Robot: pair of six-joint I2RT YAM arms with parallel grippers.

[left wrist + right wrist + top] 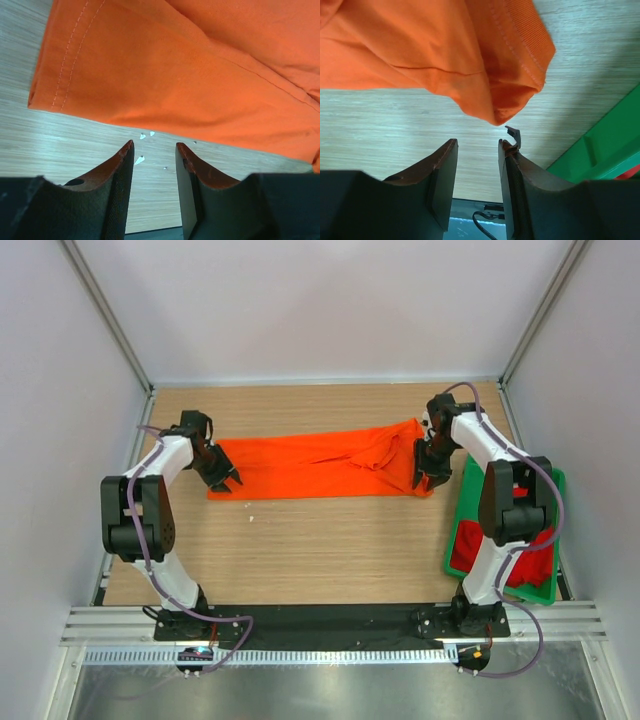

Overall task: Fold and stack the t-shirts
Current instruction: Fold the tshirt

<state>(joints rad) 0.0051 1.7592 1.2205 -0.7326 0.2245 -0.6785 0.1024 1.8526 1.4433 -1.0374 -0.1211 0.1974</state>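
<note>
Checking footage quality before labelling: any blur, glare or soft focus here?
Top view: sharp, evenly lit, only soft shadows on the table. Left wrist: shirt stitching crisp, no glare. Right wrist: shirt hem crisp; tray edge slightly soft.

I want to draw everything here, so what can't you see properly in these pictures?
- Red t-shirt: top view, the right arm covers much of it in the green tray.
- Orange t-shirt: both wrist views cut it off at the edges.
- White specks on the table: too small to identify.
</note>
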